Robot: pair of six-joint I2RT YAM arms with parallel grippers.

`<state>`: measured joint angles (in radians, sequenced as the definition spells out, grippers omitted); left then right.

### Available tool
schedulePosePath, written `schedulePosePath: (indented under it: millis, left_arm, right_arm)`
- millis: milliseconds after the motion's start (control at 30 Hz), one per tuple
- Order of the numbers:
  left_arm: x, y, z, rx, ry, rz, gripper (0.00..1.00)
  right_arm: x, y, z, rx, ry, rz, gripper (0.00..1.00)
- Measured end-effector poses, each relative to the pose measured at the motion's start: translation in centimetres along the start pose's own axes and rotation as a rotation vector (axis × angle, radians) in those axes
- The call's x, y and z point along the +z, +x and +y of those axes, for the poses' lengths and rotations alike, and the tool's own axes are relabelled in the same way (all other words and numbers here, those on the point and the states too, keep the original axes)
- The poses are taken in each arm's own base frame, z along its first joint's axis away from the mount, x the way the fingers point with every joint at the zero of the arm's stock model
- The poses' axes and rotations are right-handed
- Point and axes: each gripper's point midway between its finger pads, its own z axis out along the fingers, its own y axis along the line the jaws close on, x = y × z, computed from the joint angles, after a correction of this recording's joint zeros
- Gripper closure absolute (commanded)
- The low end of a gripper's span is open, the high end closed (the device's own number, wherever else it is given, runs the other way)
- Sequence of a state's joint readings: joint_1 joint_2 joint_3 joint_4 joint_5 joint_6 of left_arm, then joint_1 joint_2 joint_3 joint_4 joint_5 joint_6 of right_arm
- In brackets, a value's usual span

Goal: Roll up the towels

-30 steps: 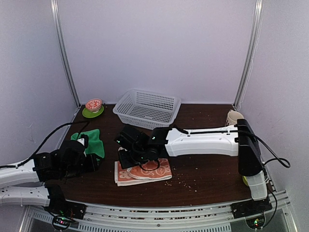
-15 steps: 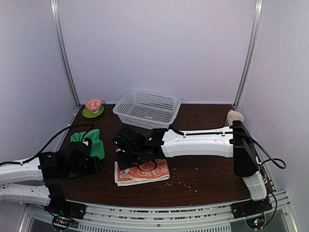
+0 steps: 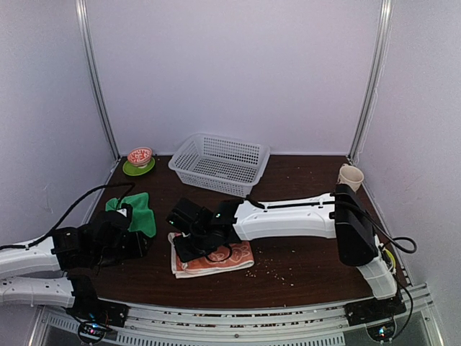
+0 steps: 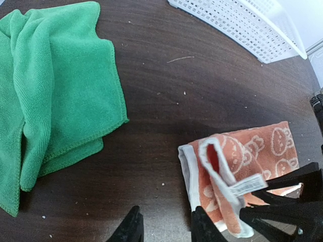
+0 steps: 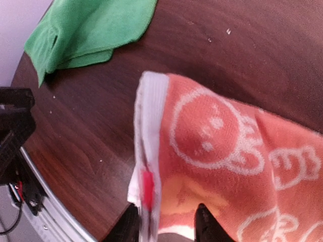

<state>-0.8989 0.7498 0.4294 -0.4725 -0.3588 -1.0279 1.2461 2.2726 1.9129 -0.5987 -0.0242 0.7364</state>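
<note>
Crumbs [image 3: 277, 272] fleck the dark desk [image 3: 317, 245] near its front edge, where the orange towel [image 4: 237, 161], printed with white cartoon faces, lies folded and partly doubled over at near centre. The right claw [image 5: 166, 214] stands astride the towel's white-hemmed left edge. Its jaws are narrowly parted, and the hem lies slack between them, not pinched as far as shows. The left claw [image 4: 166, 217] hovers just to the left over bare wood, jaws narrowly apart and holding nothing. Further left and a little back, the green towel [image 4: 55, 91] lies in a loose folded heap, apart from the orange one. Both cloths look light, limp and unbreakable, though their layers will likely slide and spring open. The best hold is probably a hemmed edge or corner taken through every layer, with the other claw pinning the cloth as it rolls. At the back stand a white basket [image 3: 220, 162], a small bowl [image 3: 140, 155] on a green saucer and a cup [image 3: 351, 175]. Compared with a second ago, the right arm has swung leftward and nearer. Its claw has sunk lower over the towel's left hem, and its jaws have gone from shut to parted. The cup, then half hidden behind the arm, now shows whole.
</note>
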Motion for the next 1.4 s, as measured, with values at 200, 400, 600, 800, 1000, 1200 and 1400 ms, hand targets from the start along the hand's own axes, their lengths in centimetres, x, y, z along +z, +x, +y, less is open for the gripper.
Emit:
schedulePosePath:
  millis: [200,400,600,800,1000,1200,1400]
  left_arm:
    - [0.0,0.0,0.1,0.003,-0.004,0.001,0.66]
    - [0.0,-0.3,-0.3,0.034,-0.013,0.005,0.65]
    - [0.8,-0.9,-1.7,0.079,-0.027,0.023,0.65]
    - [2.5,-0.6,-2.8,0.112,-0.046,0.070,0.65]
    - [3.0,-0.7,-3.8,0.121,-0.033,0.086,0.65]
    - [3.2,-0.7,-4.1,0.132,-0.034,0.093,0.65]
    - [4.0,-0.3,-4.4,0.153,-0.043,0.117,0.65]
  right_arm:
    - [-1.4,-0.4,0.4,-0.019,-0.032,-0.009,0.39]
    - [-8.7,-1.5,-3.8,0.008,-0.022,-0.088,0.39]
    - [-11.9,-1.9,-14.4,0.092,0.134,-0.153,0.32]
    - [-8.9,1.5,-17.2,0.078,0.198,-0.056,0.31]
    - [-6.7,1.4,-17.4,0.098,0.177,-0.053,0.33]
    - [-5.0,3.2,-20.3,0.143,0.209,-0.006,0.35]
    - [-4.3,4.1,-22.1,0.180,0.229,0.019,0.40]
